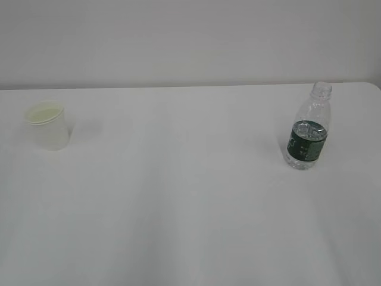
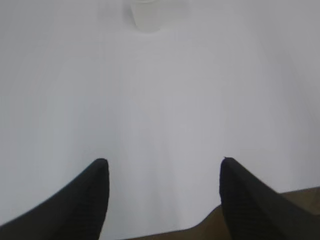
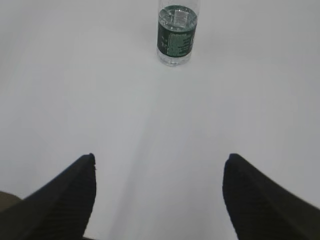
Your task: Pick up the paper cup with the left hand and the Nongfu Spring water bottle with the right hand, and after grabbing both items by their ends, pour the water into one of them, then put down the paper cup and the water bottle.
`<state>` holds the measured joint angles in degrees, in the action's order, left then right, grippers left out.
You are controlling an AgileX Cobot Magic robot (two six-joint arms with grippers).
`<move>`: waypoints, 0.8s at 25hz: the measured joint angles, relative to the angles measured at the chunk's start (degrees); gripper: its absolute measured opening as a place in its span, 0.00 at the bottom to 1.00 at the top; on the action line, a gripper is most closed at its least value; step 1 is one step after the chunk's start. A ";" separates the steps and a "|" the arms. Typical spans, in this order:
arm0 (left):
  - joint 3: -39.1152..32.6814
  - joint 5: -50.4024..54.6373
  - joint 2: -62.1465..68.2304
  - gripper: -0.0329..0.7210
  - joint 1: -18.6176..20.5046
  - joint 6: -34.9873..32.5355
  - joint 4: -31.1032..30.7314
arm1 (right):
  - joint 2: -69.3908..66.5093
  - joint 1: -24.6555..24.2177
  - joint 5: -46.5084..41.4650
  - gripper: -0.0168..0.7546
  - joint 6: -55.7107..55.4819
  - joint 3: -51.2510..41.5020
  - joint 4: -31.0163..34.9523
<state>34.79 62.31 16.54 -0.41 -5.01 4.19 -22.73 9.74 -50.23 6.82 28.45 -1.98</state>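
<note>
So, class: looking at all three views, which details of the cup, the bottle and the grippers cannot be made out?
- Paper cup: left wrist view, rim cut off by the top edge.
- Nongfu Spring water bottle: right wrist view, neck cut off by the top edge.
- Label print: too small and blurred in every view.
- Cup contents: exterior view, too pale to tell.
- Left gripper and right gripper: absent from the exterior view.

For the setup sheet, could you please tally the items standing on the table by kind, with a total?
Paper cup: 1
Water bottle: 1
Total: 2, both upright on the white table.
</note>
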 joint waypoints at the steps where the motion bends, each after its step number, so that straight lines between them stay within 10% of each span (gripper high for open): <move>1: -0.73 0.00 0.00 0.70 -0.11 0.00 0.00 | 0.00 0.00 -0.44 0.79 0.00 0.00 0.00; 20: -3.34 -0.25 -10.33 0.68 -0.23 0.00 0.82 | 12.41 0.00 -3.14 0.78 -0.95 -0.12 0.00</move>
<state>31.45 62.06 6.21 -0.64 -5.01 5.00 -10.31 9.74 -53.37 5.86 28.32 -1.98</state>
